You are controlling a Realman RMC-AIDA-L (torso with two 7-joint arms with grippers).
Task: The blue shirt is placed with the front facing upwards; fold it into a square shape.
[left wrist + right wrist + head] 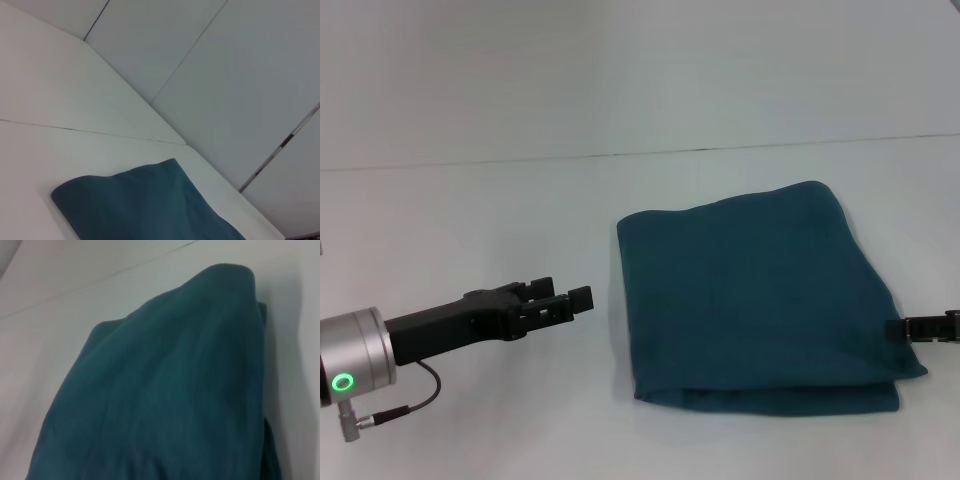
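The blue shirt (760, 290) lies folded into a rough square on the white table, right of centre, with layered edges showing along its near side. No lettering shows. The left wrist view shows its far corner (145, 205), and it fills the right wrist view (170, 390). My left gripper (565, 297) hovers open and empty just left of the shirt's left edge, a short gap away. Only the tip of my right gripper (912, 329) shows at the frame's right edge, at the shirt's near right side.
The white table (470, 220) stretches bare to the left and behind the shirt. A pale wall (640, 70) rises along the table's far edge.
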